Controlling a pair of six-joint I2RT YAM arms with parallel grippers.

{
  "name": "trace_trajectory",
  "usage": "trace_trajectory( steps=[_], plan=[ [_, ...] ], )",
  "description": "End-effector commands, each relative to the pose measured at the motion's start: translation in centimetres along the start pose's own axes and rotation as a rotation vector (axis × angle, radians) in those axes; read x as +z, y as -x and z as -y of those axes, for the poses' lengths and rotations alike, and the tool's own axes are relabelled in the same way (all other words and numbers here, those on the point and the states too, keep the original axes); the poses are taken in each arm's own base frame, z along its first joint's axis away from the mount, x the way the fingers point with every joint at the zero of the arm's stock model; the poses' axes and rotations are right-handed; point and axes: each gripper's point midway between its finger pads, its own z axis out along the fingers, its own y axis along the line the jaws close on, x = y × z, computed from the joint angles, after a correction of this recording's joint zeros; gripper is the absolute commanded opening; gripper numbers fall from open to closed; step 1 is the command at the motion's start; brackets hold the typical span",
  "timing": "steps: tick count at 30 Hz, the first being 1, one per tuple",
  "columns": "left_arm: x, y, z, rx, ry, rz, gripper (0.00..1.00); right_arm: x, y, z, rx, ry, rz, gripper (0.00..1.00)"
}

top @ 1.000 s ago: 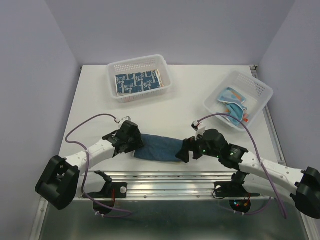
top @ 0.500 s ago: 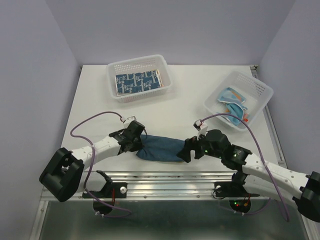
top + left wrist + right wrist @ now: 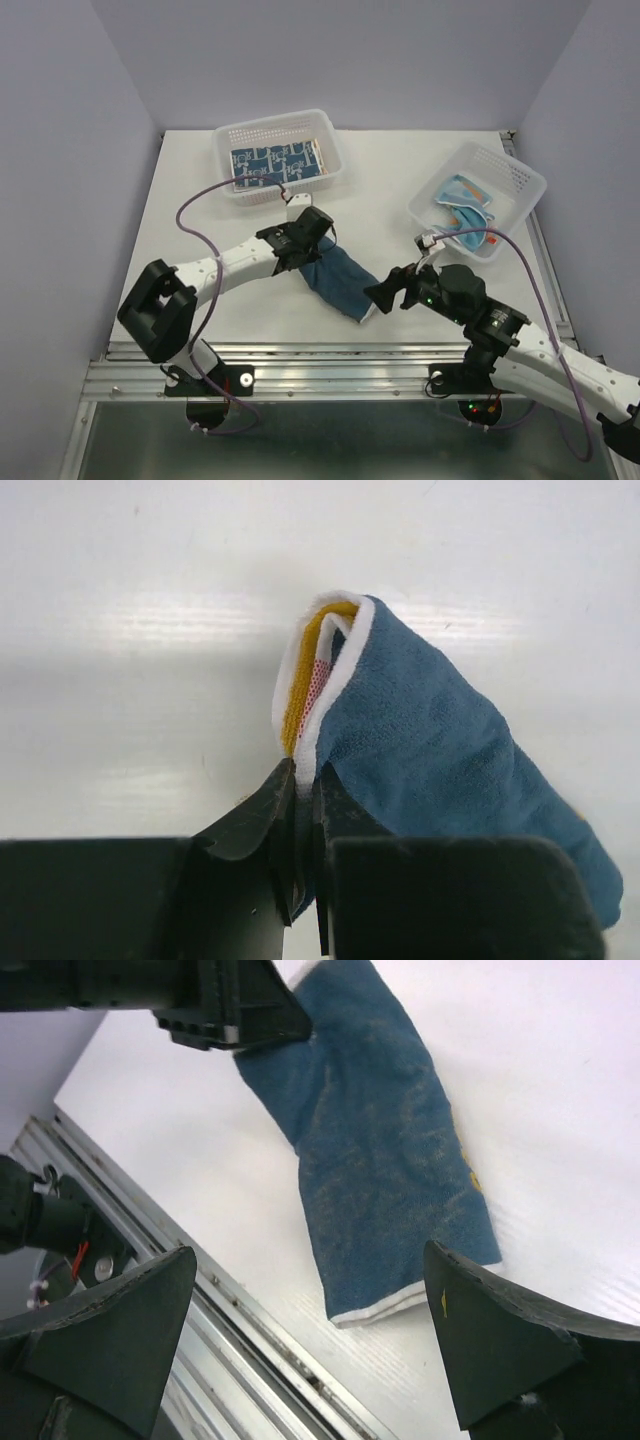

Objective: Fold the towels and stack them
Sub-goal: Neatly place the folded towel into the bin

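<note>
A blue towel (image 3: 340, 283) with a white edge lies folded and stretched on the table's middle front. My left gripper (image 3: 312, 252) is shut on its upper corner; the left wrist view shows the white and yellow edge (image 3: 308, 695) pinched between the jaws. My right gripper (image 3: 385, 293) is open and empty, just right of the towel's lower end (image 3: 400, 1290). A navy patterned towel (image 3: 277, 163) lies in the back basket. Light blue and orange towels (image 3: 466, 207) lie in the right basket.
A white perforated basket (image 3: 232, 183) stands at the back centre-left and another (image 3: 520, 180) at the right. The metal rail (image 3: 330, 352) runs along the table's front edge, close under the right gripper.
My left gripper has carried its towel corner up and to the right, swinging the towel diagonal. My right gripper has let go of the other end and drawn back to the right.
</note>
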Motion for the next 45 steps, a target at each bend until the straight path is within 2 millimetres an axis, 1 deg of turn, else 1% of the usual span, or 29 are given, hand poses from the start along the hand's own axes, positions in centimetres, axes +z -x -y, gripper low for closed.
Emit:
trace_trajectory(
  steps=[1, 2, 3, 4, 5, 6, 8, 9, 11, 12, 14, 15, 16, 17, 20, 21, 22, 23, 26, 27, 28, 29, 31, 32, 34, 36, 39, 40, 45],
  plan=[
    [0.8, 4.0, 1.2, 0.114, 0.113, 0.089, 0.00, -0.8, 1.7, 1.6, 0.019, -0.088, 0.112, 1.00],
    [1.0, 4.8, 1.5, 0.130, 0.139, 0.109, 0.00, -1.1, 2.0, 1.7, 0.016, -0.087, 0.136, 1.00],
    [1.6, 6.3, 2.9, 0.140, 0.144, 0.126, 0.00, -1.3, 2.1, 1.7, 0.018, -0.088, 0.144, 1.00],
    [1.8, 7.0, 3.0, 0.179, 0.172, 0.136, 0.00, -1.6, 2.3, 1.8, 0.019, -0.089, 0.161, 1.00],
    [2.3, 8.4, 4.4, 0.182, 0.172, 0.155, 0.00, -1.8, 2.5, 1.9, 0.021, -0.091, 0.172, 1.00],
    [2.4, 9.0, 4.7, 0.213, 0.191, 0.160, 0.00, -1.9, 2.5, 2.0, 0.021, -0.098, 0.176, 1.00],
    [2.5, 10.8, 5.2, 0.265, 0.228, 0.197, 0.00, -2.0, 2.5, 2.3, 0.022, -0.111, 0.183, 1.00],
    [2.6, 12.1, 6.3, 0.273, 0.228, 0.216, 0.00, -2.1, 2.6, 2.4, 0.023, -0.114, 0.190, 1.00],
    [2.4, 14.0, 6.8, 0.327, 0.250, 0.252, 0.00, -2.1, 2.6, 2.6, 0.025, -0.124, 0.196, 1.00],
    [2.4, 15.3, 7.8, 0.327, 0.241, 0.281, 0.00, -2.1, 2.5, 2.7, 0.024, -0.127, 0.192, 1.00],
    [2.0, 17.0, 8.5, 0.373, 0.258, 0.318, 0.00, -2.0, 2.6, 2.9, 0.026, -0.137, 0.196, 1.00],
    [1.9, 18.3, 9.2, 0.367, 0.259, 0.349, 0.00, -2.0, 2.5, 3.0, 0.027, -0.145, 0.192, 1.00],
    [1.7, 19.2, 9.3, 0.371, 0.275, 0.368, 0.00, -2.0, 2.5, 3.1, 0.030, -0.151, 0.193, 1.00],
    [1.6, 20.4, 9.9, 0.382, 0.273, 0.387, 0.00, -2.0, 2.5, 3.4, 0.031, -0.164, 0.195, 1.00],
    [1.8, 22.4, 10.4, 0.388, 0.270, 0.408, 0.00, -2.1, 2.6, 3.5, 0.035, -0.173, 0.202, 1.00],
    [1.6, 23.7, 10.7, 0.389, 0.270, 0.430, 0.00, -2.1, 2.6, 3.6, 0.036, -0.176, 0.205, 1.00],
    [1.6, 24.8, 10.1, 0.379, 0.281, 0.440, 0.00, -2.2, 2.7, 3.7, 0.038, -0.179, 0.211, 1.00],
    [1.3, 26.2, 10.3, 0.363, 0.272, 0.463, 0.00, -2.2, 2.7, 3.7, 0.038, -0.179, 0.211, 1.00],
    [1.4, 28.3, 10.5, 0.360, 0.212, 0.481, 0.00, -2.3, 2.8, 3.8, 0.041, -0.184, 0.221, 1.00],
    [1.3, 29.8, 10.0, 0.337, 0.190, 0.498, 0.00, -2.3, 2.8, 3.9, 0.041, -0.186, 0.224, 1.00],
    [1.3, 30.7, 9.6, 0.322, 0.170, 0.505, 0.00, -2.3, 2.8, 3.9, 0.041, -0.187, 0.225, 1.00],
    [1.4, 32.0, 8.6, 0.293, 0.159, 0.515, 0.00, -2.3, 2.9, 3.9, 0.042, -0.189, 0.228, 1.00],
    [1.4, 33.4, 7.3, 0.259, 0.162, 0.533, 0.00, -2.3, 2.8, 4.0, 0.041, -0.194, 0.225, 1.00],
    [1.6, 34.5, 6.0, 0.239, 0.159, 0.540, 0.00, -2.3, 2.8, 4.1, 0.041, -0.199, 0.226, 1.00],
    [1.9, 35.6, 5.0, 0.213, 0.149, 0.552, 0.00, -2.3, 2.8, 4.2, 0.043, -0.203, 0.229, 1.00],
    [2.3, 37.0, 2.6, 0.163, 0.171, 0.562, 0.00, -2.3, 2.9, 4.2, 0.043, -0.206, 0.232, 1.00],
    [3.3, 37.9, 1.0, 0.134, 0.164, 0.561, 0.00, -2.2, 3.0, 4.3, 0.042, -0.211, 0.236, 1.00],
    [3.8, 38.2, -0.1, 0.122, 0.162, 0.554, 0.00, -2.2, 3.0, 4.4, 0.042, -0.214, 0.237, 1.00],
    [6.1, 38.7, -2.7, 0.048, 0.153, 0.536, 0.00, -2.1, 3.1, 4.5, 0.040, -0.223, 0.243, 1.00]
  ],
)
